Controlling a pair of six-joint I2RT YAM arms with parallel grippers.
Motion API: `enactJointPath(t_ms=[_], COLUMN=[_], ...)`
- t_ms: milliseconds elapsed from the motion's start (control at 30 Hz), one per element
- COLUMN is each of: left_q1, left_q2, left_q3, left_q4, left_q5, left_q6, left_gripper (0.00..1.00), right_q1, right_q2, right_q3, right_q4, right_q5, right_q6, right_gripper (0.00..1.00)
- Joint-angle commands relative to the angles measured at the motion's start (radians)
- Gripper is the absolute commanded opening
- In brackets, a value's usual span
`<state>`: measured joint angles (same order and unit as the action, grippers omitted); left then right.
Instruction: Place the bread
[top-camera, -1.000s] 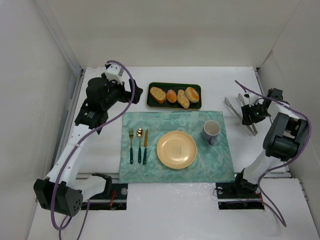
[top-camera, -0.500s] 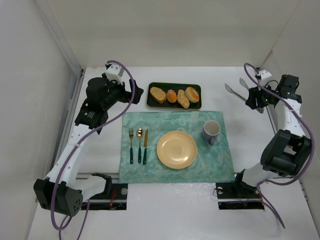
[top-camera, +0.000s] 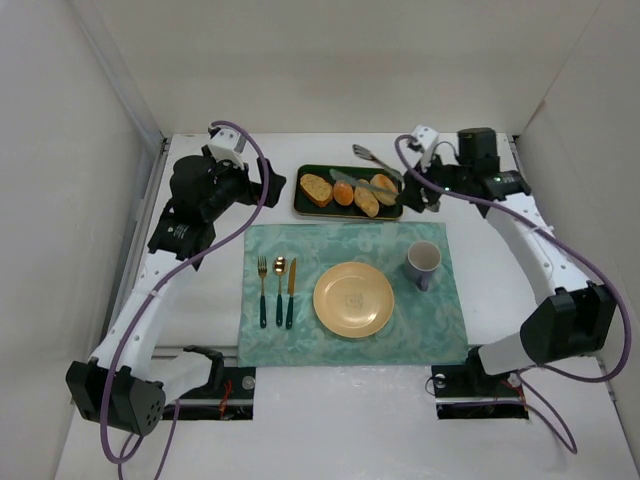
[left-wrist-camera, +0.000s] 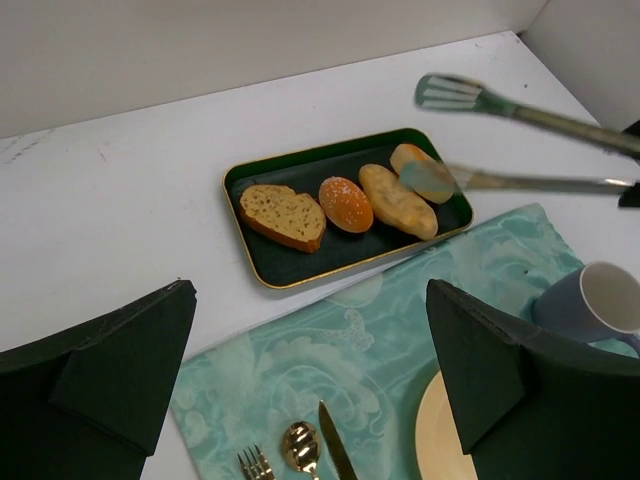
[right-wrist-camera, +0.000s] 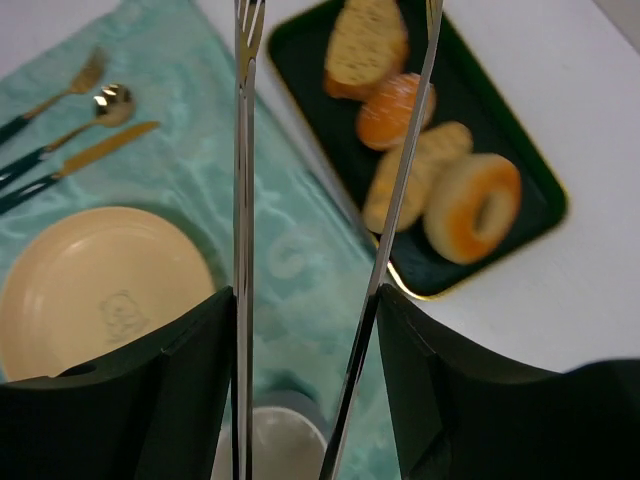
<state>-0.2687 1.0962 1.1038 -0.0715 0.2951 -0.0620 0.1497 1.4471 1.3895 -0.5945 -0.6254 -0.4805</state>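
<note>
Right gripper (right-wrist-camera: 300, 315) clasps the tongs (right-wrist-camera: 242, 200), arms spread above the tray (left-wrist-camera: 300, 262), holding nothing. The bread (left-wrist-camera: 282, 214) seemingly lies untouched there

Tongs (right-wrist-camera: 243, 200) above the tray (right-wrist-camera: 470, 110)
The right gripper (right-wrist-camera: 300, 330) grips the steel tongs, arms apart (tips run off the top edge); one arm crosses the tray beside the bread (right-wrist-camera: 366, 42), the other the mat (right-wrist-camera: 180, 150).

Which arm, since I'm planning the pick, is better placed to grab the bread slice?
Right: the right gripper holds open tongs reaching over the tray with the bread; the left gripper is empty, short of it.
</note>
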Motion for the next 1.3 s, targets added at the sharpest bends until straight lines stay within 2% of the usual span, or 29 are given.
enactJointPath(t_ms=[0, 233, 600, 833, 1267], left_q1=[-0.003, -0.003, -0.003, -0.003, -0.003], left_q2=[-0.044, -0.053, -0.053, -0.053, -0.053], left_q3=[0.005, 0.005, 0.005, 0.005, 0.005], left_q4=[0.064, 0.064, 0.064, 0.064, 0.064], left_q5=[-0.024, -0.033, -0.033, -0.033, -0.033], left_q6=[-0.009, -0.009, -0.009, -0.009, -0.009], left_gripper=[1.0, 1.0, 1.0, 1.0, 1.0], right_q1=[0.085, 0.191, 0.191, 0.191, 0.232], right_q2=[0.007, 0.168, 0.464, 0.594, 0.634], right_q3=[0.02, 0.141, 0.439, 0.6, 0.638], right_q4=[0.064, 0.062, -0.031, -0.175, -0.277], right_q5=[0.032, 0.076, 0.015, 0.036, 0.153], right_q6=[0.071, 0.082, 0.172, 0.183, 0.145], right_gripper=[0.61, 0.61, 0.6, 0.6, 0.6])
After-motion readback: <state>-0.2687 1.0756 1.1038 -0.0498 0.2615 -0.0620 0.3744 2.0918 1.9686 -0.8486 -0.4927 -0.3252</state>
